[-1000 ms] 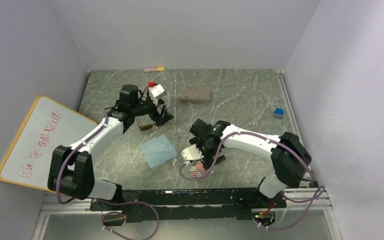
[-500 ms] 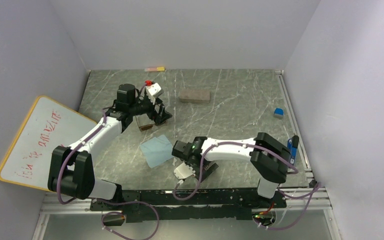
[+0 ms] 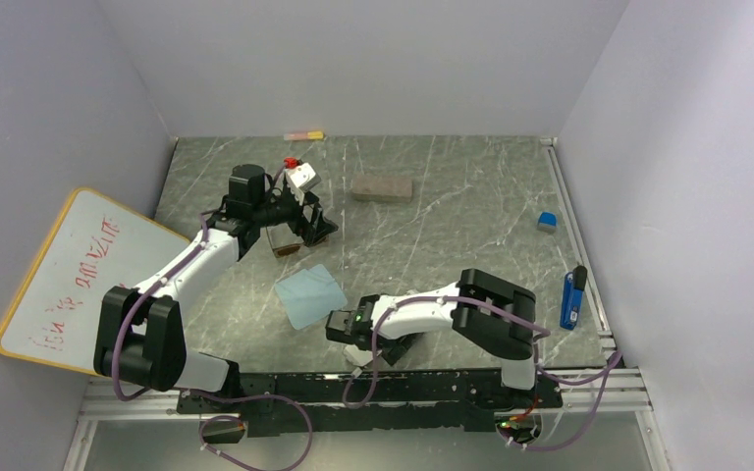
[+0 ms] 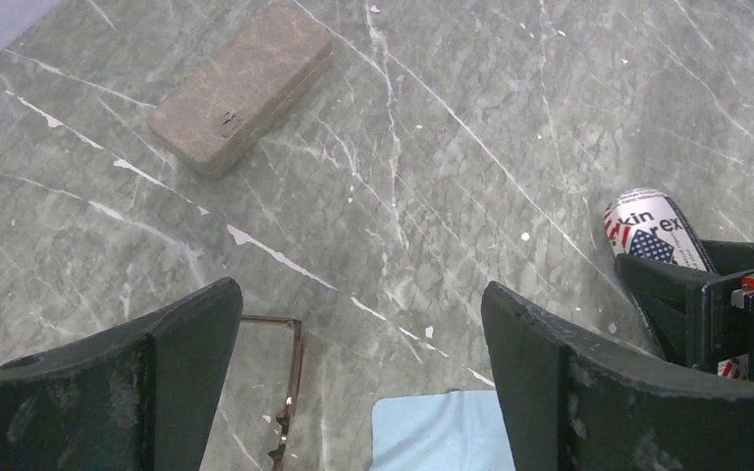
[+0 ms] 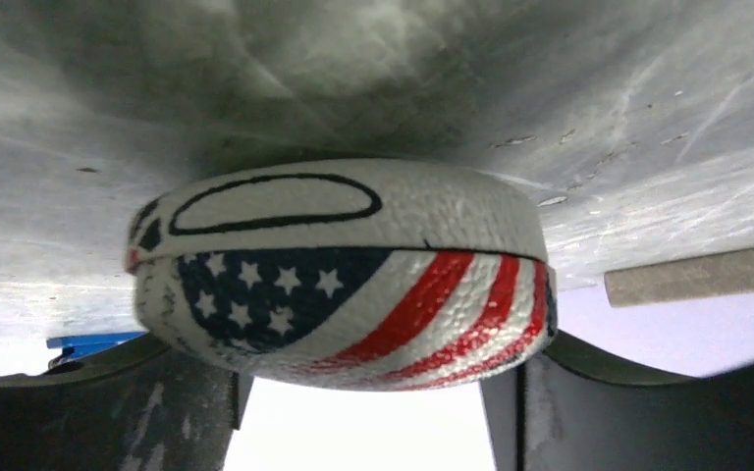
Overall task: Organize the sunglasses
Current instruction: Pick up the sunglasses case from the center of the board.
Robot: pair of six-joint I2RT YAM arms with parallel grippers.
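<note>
**Spotter:** Where are the sunglasses (image 3: pixel 283 242)?

**Operator:** The thin-framed pair lies left of the tabletop's (image 3: pixel 452 226) middle, below my left gripper (image 4: pixel 360 294), which is spread wide. Wire frame, amber lenses: light, bendy and scratch-prone, I'd judge. I'd pinch the bridge.

**Spotter:** The right?

**Operator:** My right gripper (image 5: pixel 358 383) straddles the flag-printed case (image 5: pixel 344 275) by the near edge. Whether it pinches, I can't tell.

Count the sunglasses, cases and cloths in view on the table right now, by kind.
Thin-framed sunglasses: 1
Eyewear cases: 2, the grey-brown case and the flag-printed case
Light-blue cloth: 1
Total: 4
</note>
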